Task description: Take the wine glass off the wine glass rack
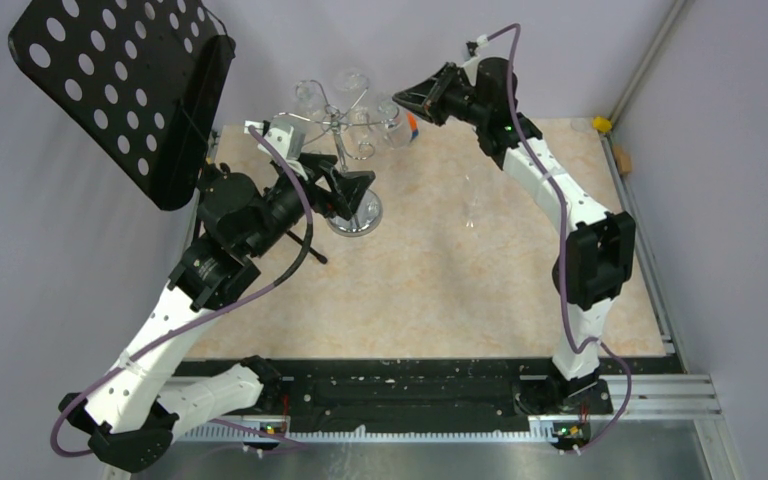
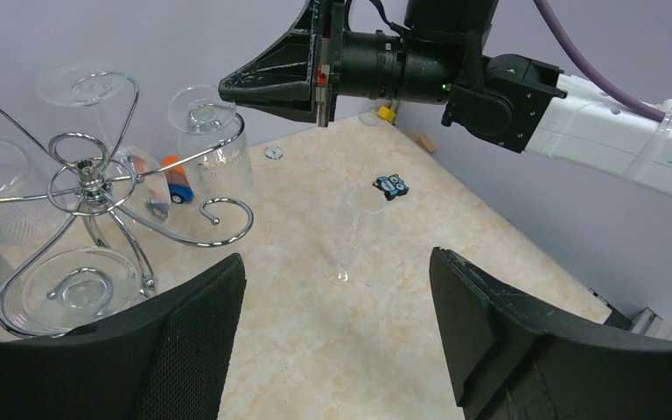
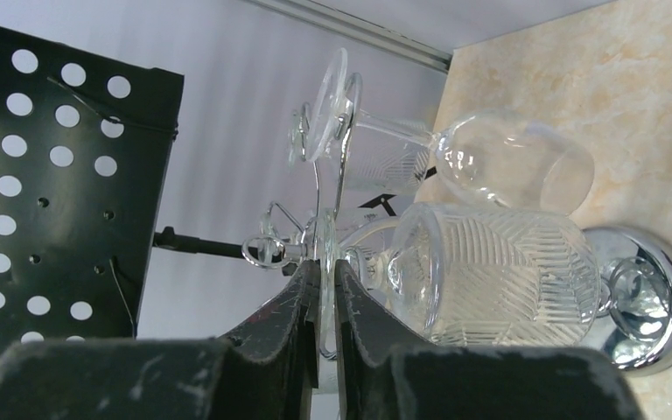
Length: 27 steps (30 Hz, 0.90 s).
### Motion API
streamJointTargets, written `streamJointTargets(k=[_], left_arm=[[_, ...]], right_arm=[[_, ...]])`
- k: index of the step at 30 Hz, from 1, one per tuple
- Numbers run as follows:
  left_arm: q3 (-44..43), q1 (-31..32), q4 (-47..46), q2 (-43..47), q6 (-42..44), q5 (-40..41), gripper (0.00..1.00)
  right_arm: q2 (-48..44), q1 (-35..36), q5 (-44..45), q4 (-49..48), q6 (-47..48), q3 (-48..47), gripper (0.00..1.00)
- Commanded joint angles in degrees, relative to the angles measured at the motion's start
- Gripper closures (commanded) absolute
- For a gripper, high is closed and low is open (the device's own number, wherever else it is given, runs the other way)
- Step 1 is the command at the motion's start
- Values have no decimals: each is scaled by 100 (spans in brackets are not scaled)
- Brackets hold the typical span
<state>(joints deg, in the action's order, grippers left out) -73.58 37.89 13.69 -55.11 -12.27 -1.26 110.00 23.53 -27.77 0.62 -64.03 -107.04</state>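
The chrome wine glass rack (image 1: 338, 122) stands at the back of the table on its shiny disc base (image 1: 356, 218), with several glasses hanging upside down. It also shows in the left wrist view (image 2: 96, 179) and the right wrist view (image 3: 643, 297). My right gripper (image 3: 326, 267) is shut on the foot of a patterned wine glass (image 3: 499, 271) that hangs on the rack's right arm. From above, the right gripper (image 1: 401, 98) is at that glass (image 1: 394, 124). My left gripper (image 1: 365, 190) is open and empty in front of the rack's top, its fingers (image 2: 201, 324) wide apart.
A black perforated music stand (image 1: 120, 90) rises at the back left. A clear glass (image 2: 354, 232) stands upright on the table right of the rack. A small orange and blue toy (image 2: 175, 181), a black and blue piece (image 2: 393, 185) and a yellow block (image 1: 601, 124) lie near the back wall.
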Motion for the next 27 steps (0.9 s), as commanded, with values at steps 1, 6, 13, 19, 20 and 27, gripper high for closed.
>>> streamJointTargets(k=[1, 6, 13, 19, 20, 27], left_arm=[[29, 16, -174, 53, 41, -30, 20], [60, 17, -165, 53, 41, -16, 20], [86, 18, -156, 87, 41, 12, 20], [93, 19, -156, 97, 33, 37, 20], [98, 15, -156, 97, 30, 38, 20], [115, 17, -191, 126, 23, 73, 20]], right_arm=[[103, 119, -181, -77, 131, -531, 87], [326, 215, -183, 541, 425, -972, 84], [536, 310, 142, 1340, 826, -1594, 89], [301, 310, 624, 1506, 901, -1596, 100], [238, 310, 694, 1477, 875, -1551, 100], [-500, 286, 1041, 552, 93, -424, 100]])
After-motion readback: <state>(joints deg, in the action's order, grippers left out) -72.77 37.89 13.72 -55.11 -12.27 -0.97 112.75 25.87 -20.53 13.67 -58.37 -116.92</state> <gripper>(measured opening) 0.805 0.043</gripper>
